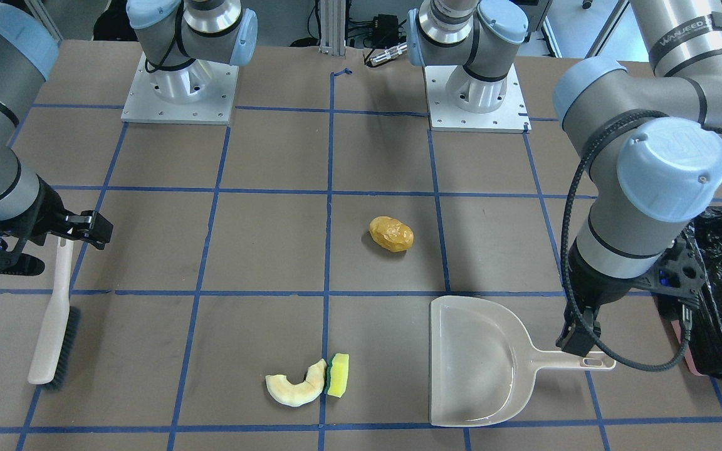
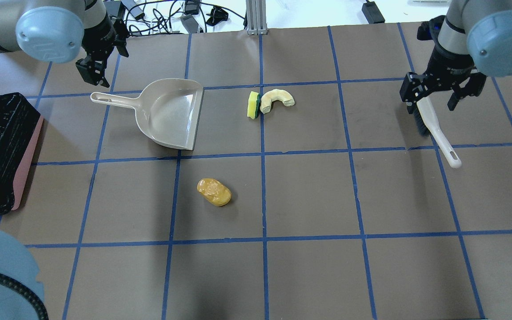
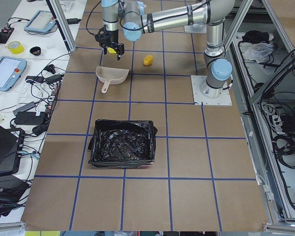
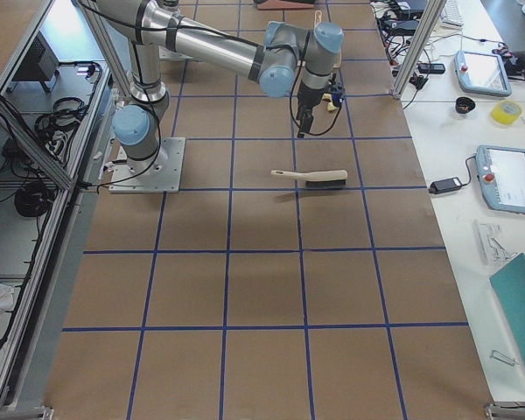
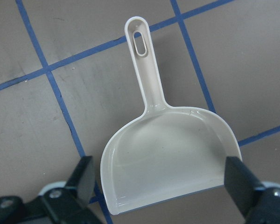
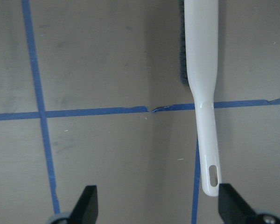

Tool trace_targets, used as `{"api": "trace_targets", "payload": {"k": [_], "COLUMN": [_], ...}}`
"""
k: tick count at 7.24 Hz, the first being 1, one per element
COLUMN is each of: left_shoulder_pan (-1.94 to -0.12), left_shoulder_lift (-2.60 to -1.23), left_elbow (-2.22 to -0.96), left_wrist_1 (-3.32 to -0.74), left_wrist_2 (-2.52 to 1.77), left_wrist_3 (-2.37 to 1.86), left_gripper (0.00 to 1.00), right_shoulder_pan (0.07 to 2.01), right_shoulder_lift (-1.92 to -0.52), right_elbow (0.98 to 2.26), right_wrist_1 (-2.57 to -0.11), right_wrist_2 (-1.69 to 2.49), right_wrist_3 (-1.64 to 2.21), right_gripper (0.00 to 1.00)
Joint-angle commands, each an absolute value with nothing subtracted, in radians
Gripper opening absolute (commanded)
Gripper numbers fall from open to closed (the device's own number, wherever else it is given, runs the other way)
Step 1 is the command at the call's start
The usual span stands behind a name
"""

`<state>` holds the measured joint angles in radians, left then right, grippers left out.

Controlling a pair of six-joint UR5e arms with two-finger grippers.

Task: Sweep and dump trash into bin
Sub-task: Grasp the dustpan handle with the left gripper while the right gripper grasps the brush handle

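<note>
The overhead view's edge cuts off the bin.

Brown table ruled into squares by blue tape lines. A beige dustpan lies flat near the far edge, in the left half of the overhead view, with its mouth towards the table's middle and its handle towards the left end. A beige hand brush (dark bristles facing the middle) lies towards the far right corner. Beyond the far edge are tablets, a yellow tape roll and cables.
</note>
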<state>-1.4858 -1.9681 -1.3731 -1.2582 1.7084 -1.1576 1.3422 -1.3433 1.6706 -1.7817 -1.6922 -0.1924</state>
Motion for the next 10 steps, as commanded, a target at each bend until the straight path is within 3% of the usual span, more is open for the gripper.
{"api": "trace_targets", "payload": {"k": [1,2,3,10], "left_shoulder_pan": [-1.433,-1.404,-1.396,-1.305], "left_shoulder_lift": [-2.029,-2.055,-2.087,-2.132], "left_elbow": [-1.330,-1.328,-1.330,-1.350], "left_wrist_1": [-1.258,-1.243,-1.198,-1.236], "left_wrist_2": [1.674,1.681,1.692,1.542], "left_wrist_3": [-1.195,-1.200,-1.204,-1.218], "left_gripper": [1.00,1.00,1.00,0.94], "right_shoulder_pan": [1.281,1.260,1.220,1.147], "right_shoulder_lift": [-1.339,-1.338,-1.329,-1.246], "right_elbow": [1.834,1.859,1.861,1.864], "right_wrist_1": [-1.987,-2.006,-2.017,-2.099], "right_wrist_2": [-1.693,-1.694,-1.690,-1.641], "right_wrist_3": [-0.270,-0.299,-0.336,-0.445], "right_gripper": [0.92,1.00,1.00,0.93]}}
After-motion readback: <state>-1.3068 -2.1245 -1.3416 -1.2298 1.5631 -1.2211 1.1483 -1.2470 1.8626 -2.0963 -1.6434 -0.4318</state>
